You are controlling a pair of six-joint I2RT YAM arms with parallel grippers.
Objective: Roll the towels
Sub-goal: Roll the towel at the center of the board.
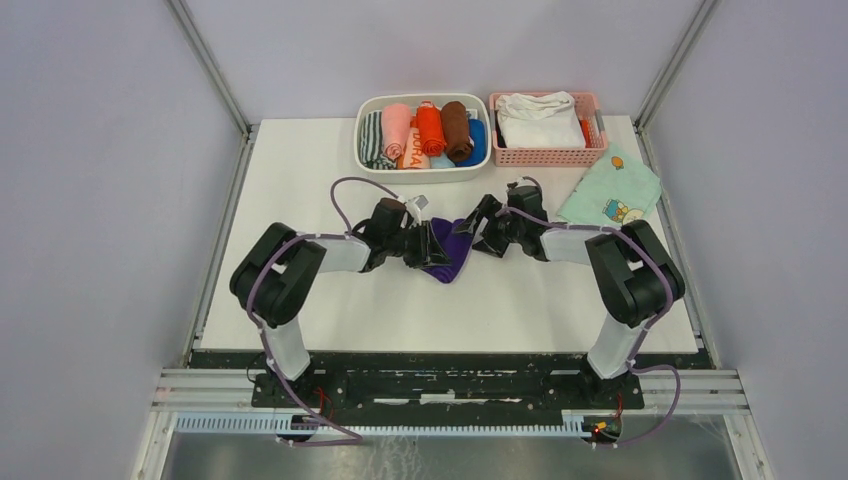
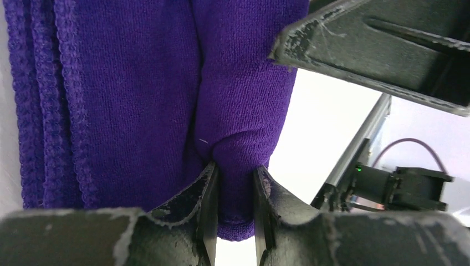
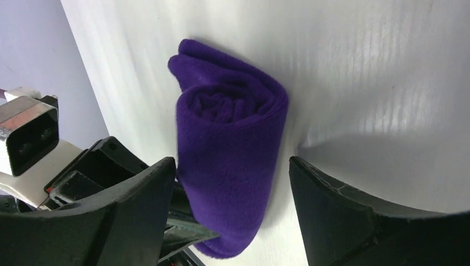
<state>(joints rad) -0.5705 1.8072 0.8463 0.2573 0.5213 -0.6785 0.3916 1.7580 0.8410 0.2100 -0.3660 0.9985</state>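
Purple towel [image 1: 455, 252] sits mid-worktop [image 1: 300, 290], between the two arms. It is partly rolled: the right wrist view shows a roll end-on [image 3: 233, 149] with spiral layers visible, lying on the white surface.

Left fingers [image 1: 432, 255] are closed on a fold of the purple towel. The left wrist view shows the pinch clearly, with cloth squeezed between both fingers [image 2: 208, 188] and a small hem poking out below them. The rest of the towel [image 2: 111, 100] spreads above, stitched edges stacked at the left.

Right fingers [image 1: 484, 218] are open wide, straddling the roll with one finger on each side [image 3: 332, 205]. The one finger stands clear of the cloth. The other sits right at the roll's edge, and I can't tell if it touches. Nothing is held by the right fingers.

Pink towel [image 1: 396, 130] is rolled and standing in the white basket [image 1: 420, 176] at the far edge, packed beside orange, brown, blue and striped rolls.

The pink basket [image 1: 545, 157] touches the white one on its right and holds a folded white cloth [image 1: 538, 118]. The mint cartoon cloth [image 1: 610, 190] lies flat near the pink basket, right of the right arm's wrist.
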